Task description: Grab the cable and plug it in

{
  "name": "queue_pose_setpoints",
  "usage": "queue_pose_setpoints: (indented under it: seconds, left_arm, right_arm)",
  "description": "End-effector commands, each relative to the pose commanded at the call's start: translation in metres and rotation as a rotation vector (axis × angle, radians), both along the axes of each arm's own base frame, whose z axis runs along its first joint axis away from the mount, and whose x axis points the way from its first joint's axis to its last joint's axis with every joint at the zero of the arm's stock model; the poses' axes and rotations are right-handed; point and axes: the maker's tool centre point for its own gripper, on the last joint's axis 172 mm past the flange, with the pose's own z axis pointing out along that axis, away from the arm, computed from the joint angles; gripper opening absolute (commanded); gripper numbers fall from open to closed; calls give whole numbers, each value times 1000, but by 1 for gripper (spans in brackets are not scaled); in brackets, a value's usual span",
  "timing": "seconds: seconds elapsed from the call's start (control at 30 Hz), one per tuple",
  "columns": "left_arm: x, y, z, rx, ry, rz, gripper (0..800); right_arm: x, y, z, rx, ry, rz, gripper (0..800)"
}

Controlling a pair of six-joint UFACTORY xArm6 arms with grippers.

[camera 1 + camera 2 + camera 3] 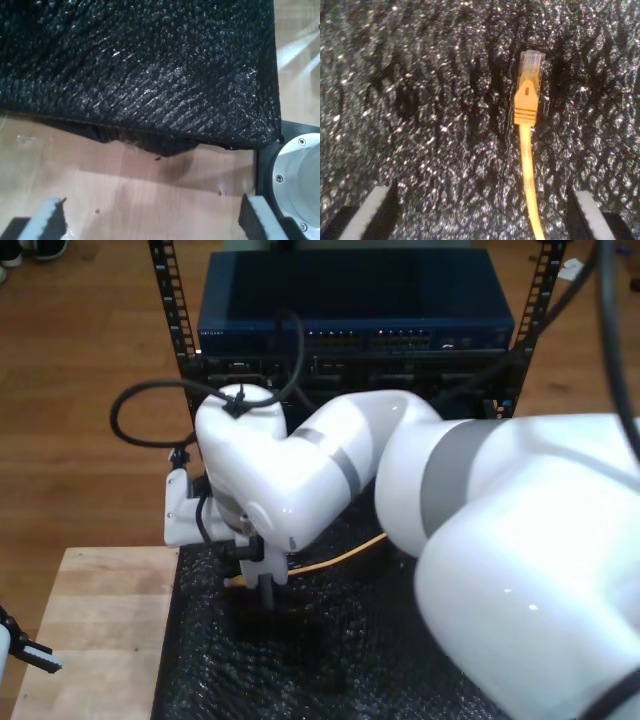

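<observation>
my second gripper wide open astride cable.

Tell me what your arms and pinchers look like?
My arm is fat, smooth and white with grey bands, and black hoses loop off it. My second gripper has pale flat fingers with black backs. My first gripper has grey fingers too.

Cable lies betw my second claw's spread fingers, bare foam mat either side.

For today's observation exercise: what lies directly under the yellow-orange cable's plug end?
The cable and its clear plug lie flat on the black textured mat. Whatever is beneath the mat there is covered.
</observation>
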Motion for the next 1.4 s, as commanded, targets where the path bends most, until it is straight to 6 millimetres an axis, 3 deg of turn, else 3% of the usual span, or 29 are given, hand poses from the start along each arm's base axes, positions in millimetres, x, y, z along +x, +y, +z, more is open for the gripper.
queue_pose_setpoints:
  seconds: [0.43, 0.67, 0.97, 1.1, 1.2, 1.4]
  left_arm:
    - [0, 0, 1, 0, 0, -1, 800]
    - [0, -1, 1, -3, 0, -3, 800]
    - [-1, -1, 1, -4, 1, -3, 800]
    - [0, -1, 1, -3, 0, -3, 800]
    - [0, -1, 1, -3, 0, -3, 800]
    - [-1, -1, 1, -4, 1, -2, 800]
  right_arm:
    - [13, 18, -18, -1, 3, -24, 750]
    - [19, 20, -19, -4, -14, -10, 578]
    - [23, 20, -20, -9, -30, -2, 419]
    - [22, 20, -21, -10, -29, -2, 407]
    - [22, 20, -21, -10, -29, -1, 336]
    - [23, 21, -22, -5, -33, -2, 326]
